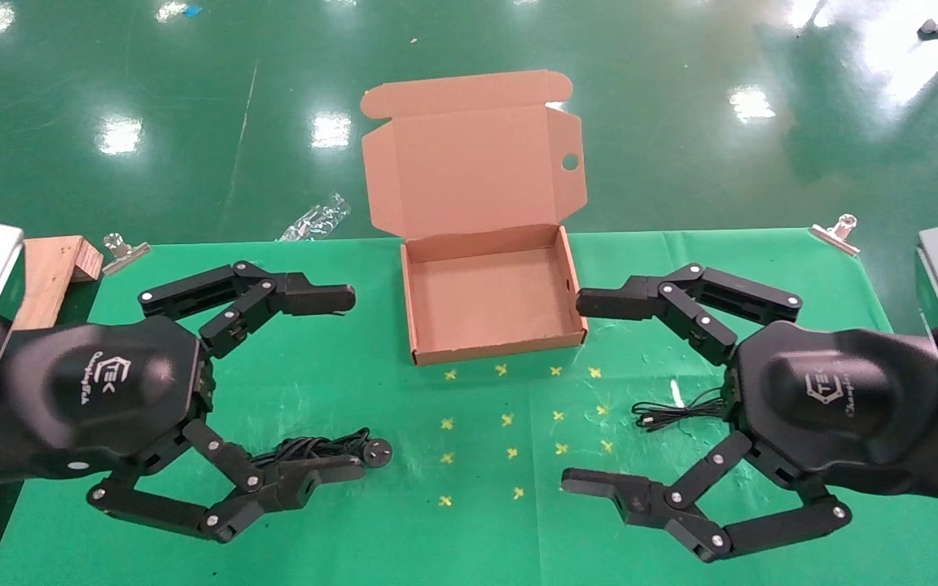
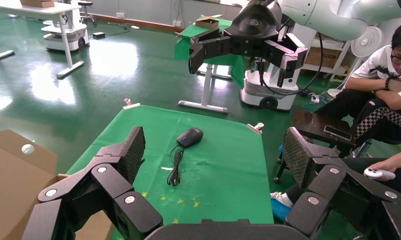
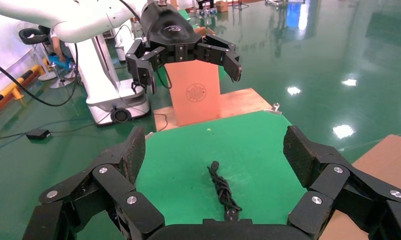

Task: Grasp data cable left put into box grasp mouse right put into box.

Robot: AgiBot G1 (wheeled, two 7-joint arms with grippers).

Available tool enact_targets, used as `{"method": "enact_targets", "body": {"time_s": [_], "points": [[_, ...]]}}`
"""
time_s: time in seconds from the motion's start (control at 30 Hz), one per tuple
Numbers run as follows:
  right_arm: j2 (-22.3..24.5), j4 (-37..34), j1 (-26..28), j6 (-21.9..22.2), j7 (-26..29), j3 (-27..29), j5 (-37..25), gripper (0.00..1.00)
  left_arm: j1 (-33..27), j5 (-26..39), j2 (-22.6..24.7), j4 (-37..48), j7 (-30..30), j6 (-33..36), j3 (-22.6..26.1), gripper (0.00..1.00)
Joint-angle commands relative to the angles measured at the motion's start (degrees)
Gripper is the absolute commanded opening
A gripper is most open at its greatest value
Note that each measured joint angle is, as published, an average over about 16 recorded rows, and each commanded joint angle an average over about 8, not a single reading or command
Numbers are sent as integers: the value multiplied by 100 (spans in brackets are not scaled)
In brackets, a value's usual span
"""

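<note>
The box (image 1: pixel 492 303) lies open at the back middle of the green table, its lid flap standing up behind it. The data cable (image 1: pixel 324 447), a black bundle with a round disc end, lies at the front left and also shows in the right wrist view (image 3: pixel 221 186). My left gripper (image 1: pixel 351 382) hangs open above it, empty. The mouse (image 2: pixel 190 136) with its thin cord (image 2: pixel 176 167) lies on the right side. In the head view only the cord (image 1: pixel 671 415) shows, beside my right gripper (image 1: pixel 579 391), which hangs open and empty above the mouse.
Yellow cross marks (image 1: pixel 510 419) dot the cloth in front of the box. Metal clips (image 1: pixel 123 251) (image 1: pixel 835 232) hold the back corners. A wooden board (image 1: pixel 54 260) lies at the left edge. A plastic wrapper (image 1: pixel 318 218) lies on the floor. A seated person (image 2: pixel 383 75) is beside the table.
</note>
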Motion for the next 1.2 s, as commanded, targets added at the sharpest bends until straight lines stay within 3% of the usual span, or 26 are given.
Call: {"method": "enact_targets", "body": {"time_s": [0.03, 1.2], "points": [[0, 0, 0, 0, 0, 0, 0, 100, 0, 0, 0, 0, 0, 0, 0, 100], [1, 1, -1, -1, 0, 0, 1, 100, 1, 2, -3, -4, 3, 4, 0, 100]]}}
